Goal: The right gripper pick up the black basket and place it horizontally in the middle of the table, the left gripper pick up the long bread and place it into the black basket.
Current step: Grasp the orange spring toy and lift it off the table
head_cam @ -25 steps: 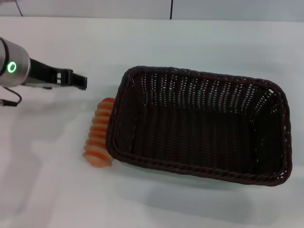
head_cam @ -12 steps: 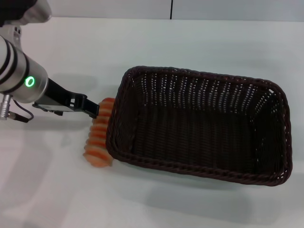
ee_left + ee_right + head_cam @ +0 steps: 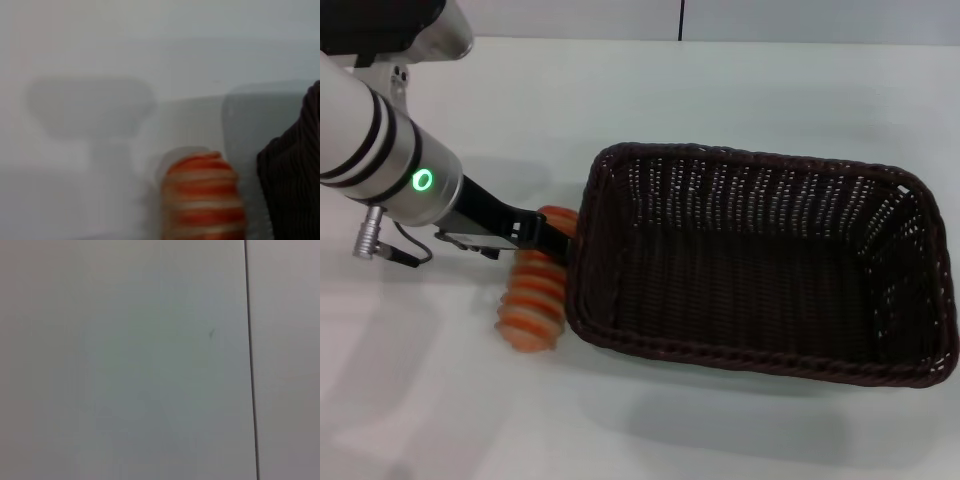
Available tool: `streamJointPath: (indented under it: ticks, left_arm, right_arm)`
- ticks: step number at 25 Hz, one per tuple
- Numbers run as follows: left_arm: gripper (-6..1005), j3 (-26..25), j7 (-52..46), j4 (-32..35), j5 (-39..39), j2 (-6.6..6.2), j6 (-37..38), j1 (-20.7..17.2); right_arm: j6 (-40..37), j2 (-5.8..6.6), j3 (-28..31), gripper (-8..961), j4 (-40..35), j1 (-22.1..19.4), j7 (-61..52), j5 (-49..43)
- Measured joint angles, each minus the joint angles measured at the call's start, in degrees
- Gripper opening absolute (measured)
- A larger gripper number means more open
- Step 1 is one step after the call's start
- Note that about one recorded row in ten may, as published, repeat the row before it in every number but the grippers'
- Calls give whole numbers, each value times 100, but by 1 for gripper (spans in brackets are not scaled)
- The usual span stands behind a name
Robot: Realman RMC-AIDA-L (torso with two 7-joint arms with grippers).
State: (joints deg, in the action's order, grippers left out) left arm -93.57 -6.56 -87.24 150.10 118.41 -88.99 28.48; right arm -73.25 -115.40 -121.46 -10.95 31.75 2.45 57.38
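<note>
Black basket (image 3: pixel 760 265): lies on the white table (image 3: pixel 740 90).
Long bread (image 3: pixel 532 300): just outside the basket's left wall.
Left gripper (image 3: pixel 556 240): over the bread's far end; finger state cannot be told.

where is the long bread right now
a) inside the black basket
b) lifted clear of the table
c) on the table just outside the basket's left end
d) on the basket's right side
c: in the head view the long bread lies on the table just outside the black basket at its left end, with the left tool down at the bread's far end.
</note>
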Motion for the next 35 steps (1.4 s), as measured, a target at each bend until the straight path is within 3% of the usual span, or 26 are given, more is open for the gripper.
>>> streamJointPath:
  ticks: [22,35]
  left_arm:
    - [858,135,169,401,164,-34,278,32]
    - [856,173,216,612,-127,-2,407,97]
  right_arm:
    - [-49,52,0,362,-82,-36,2,-228]
    - [-50,39,18,363,-83,-15,19,-237]
